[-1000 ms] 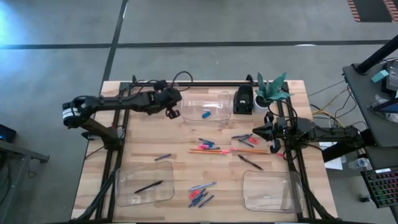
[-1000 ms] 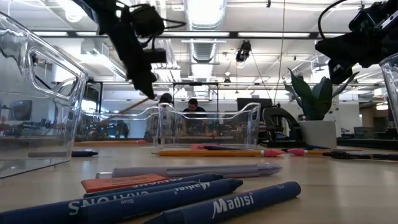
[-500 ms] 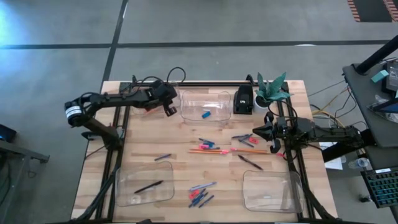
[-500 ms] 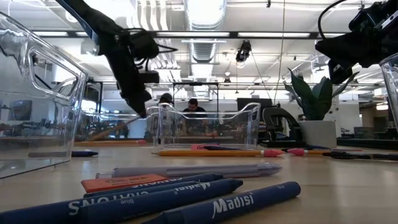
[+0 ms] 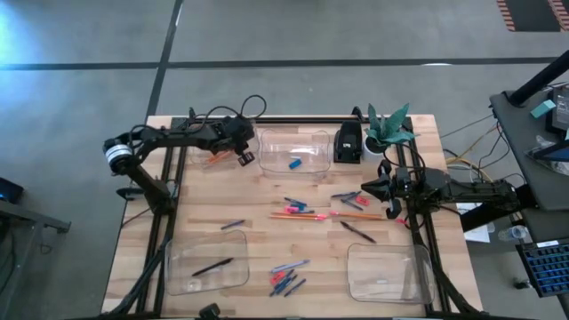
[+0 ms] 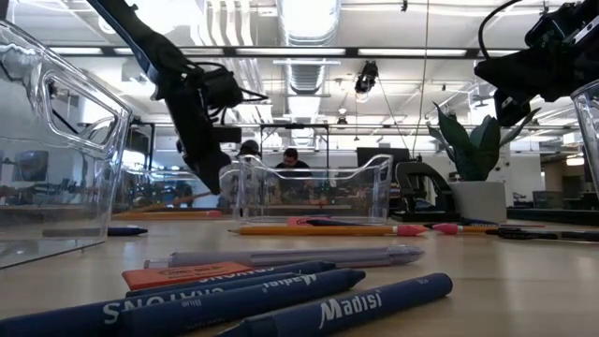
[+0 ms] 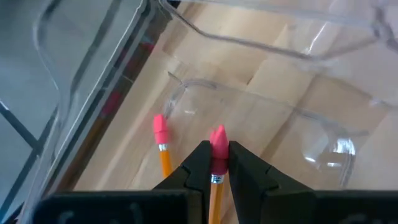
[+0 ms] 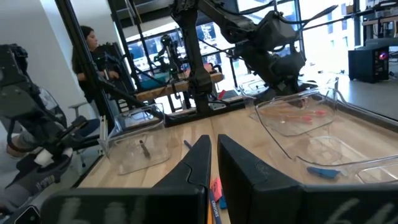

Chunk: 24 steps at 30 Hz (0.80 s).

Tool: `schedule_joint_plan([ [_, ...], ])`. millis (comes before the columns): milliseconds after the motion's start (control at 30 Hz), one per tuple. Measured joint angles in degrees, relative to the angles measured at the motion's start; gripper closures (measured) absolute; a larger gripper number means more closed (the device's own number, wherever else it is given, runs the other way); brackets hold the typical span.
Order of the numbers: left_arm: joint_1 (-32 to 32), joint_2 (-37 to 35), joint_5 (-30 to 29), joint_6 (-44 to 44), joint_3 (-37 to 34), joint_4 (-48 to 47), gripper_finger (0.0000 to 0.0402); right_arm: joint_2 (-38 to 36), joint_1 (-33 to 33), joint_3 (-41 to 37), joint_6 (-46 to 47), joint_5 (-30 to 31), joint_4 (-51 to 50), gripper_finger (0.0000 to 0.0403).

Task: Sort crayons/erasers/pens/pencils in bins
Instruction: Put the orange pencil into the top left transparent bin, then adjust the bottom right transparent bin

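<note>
My left gripper point(image 5: 238, 149) is over the far-left clear bin point(image 7: 93, 81), shut on an orange pencil point(image 7: 217, 149) whose pink end sticks out past the fingertips. A second pencil point(image 7: 161, 140) lies in that bin. The left gripper also shows in the low view point(image 6: 211, 173). My right gripper point(image 5: 366, 188) waits shut at the table's right side, above the loose pencils point(image 5: 329, 215), pens point(image 5: 358, 233) and erasers. Blue crayons point(image 5: 286, 279) lie near the front. A blue eraser point(image 5: 294, 164) lies in the far middle bin point(image 5: 293, 138). My left gripper pinches the pencil just behind its pink eraser end point(image 7: 217, 177) between its two fingers. The pencil lies along the fingers, its eraser end pointing past their tips. The fingers slant down into the far-left bin. The rest of the pencil shows between the fingers.
A near-left bin point(image 5: 206, 262) holds one pen; a near-right bin point(image 5: 388, 271) stands at the front right. A black box point(image 5: 348, 142) and a potted plant point(image 5: 388, 129) stand at the far right. People show in the room beyond the table point(image 6: 292, 161).
My left gripper has gone down into the far-left bin, still shut on the pencil.
</note>
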Motion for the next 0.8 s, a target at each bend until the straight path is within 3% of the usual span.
schedule_joint_plan([
  [233,0.3,0.3,0.0,0.0,-0.2,1.0,0.0372,0.0,0.0,0.0,0.0,0.0,0.0,0.038],
  [800,0.3,-0.4,3.7,-3.0,0.3,1.1,0.0305,0.0,0.0,0.0,0.0,0.0,0.0,0.038],
])
